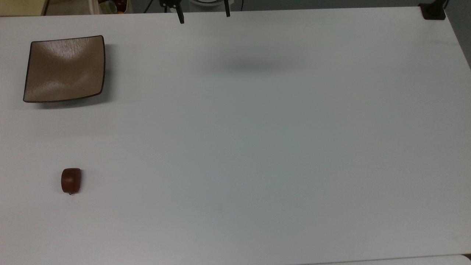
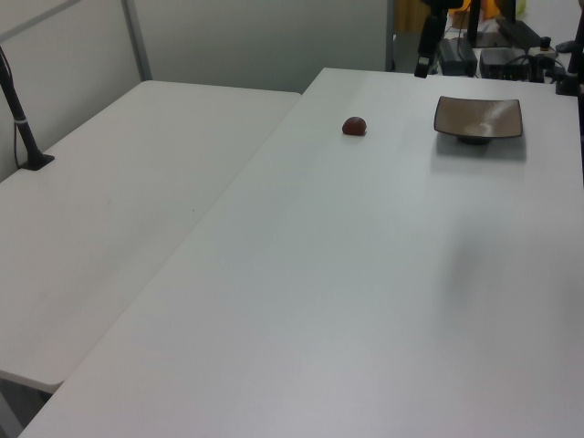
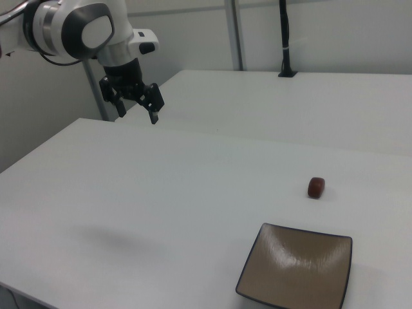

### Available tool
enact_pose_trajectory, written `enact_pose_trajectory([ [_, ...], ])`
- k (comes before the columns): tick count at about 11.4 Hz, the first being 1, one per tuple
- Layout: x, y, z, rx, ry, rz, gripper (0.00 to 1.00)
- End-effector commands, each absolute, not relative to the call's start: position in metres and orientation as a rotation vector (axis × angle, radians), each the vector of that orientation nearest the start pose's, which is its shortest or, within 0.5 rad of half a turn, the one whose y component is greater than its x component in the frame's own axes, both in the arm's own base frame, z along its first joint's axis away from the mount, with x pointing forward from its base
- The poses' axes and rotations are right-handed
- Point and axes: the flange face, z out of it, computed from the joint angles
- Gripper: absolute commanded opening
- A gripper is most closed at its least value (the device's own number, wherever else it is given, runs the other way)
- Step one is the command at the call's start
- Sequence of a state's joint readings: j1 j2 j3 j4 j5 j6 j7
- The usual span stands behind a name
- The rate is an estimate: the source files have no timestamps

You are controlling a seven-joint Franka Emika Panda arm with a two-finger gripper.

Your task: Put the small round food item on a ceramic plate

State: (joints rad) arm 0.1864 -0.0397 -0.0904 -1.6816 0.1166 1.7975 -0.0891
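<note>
Gripper is hanging in the air above the table, near the table edge at the right view's upper left, on the end of the white arm. Its two black fingers are standing well apart, pointing down, with nothing between them. In the top view the two fingertips are poking in at the top edge, spread wide, with the gripper midway between them. A soft grey shadow is lying on the table below them in the top view.

Small round food item is sitting on the bare table surface at the top view's lower left: reddish-brown, glossy, slightly blocky, with a tiny tip at its lower end in the top view. It is lying alone, touching nothing but the table.

Ceramic plate is resting flat on the table at the top view's upper left: square, tan-beige, thin dark rim, corners turned up, light glinting on its glaze. Nothing is lying on it.

Food item and plate are well apart. In the right view the small round food item is sitting beyond the ceramic plate, which is lying at the near edge. In the left view the small round food item is sitting to the left of the ceramic plate, both toward the far end of the table. The gripper is well apart from both.

A second white table is standing alongside, at the left view's left, with a black post mounted on it.
</note>
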Motion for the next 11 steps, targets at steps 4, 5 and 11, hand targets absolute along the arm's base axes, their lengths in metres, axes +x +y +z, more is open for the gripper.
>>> enact_pose_trajectory([
  [4, 0.585, 0.041, 0.604, -3.018, -0.207, -0.262, 1.00],
  [5, 0.595, 0.034, 0.610, -3.020, -0.213, -0.293, 1.00],
  [11, 0.658, -0.038, 0.599, -3.051, -0.039, -0.423, 1.00],
])
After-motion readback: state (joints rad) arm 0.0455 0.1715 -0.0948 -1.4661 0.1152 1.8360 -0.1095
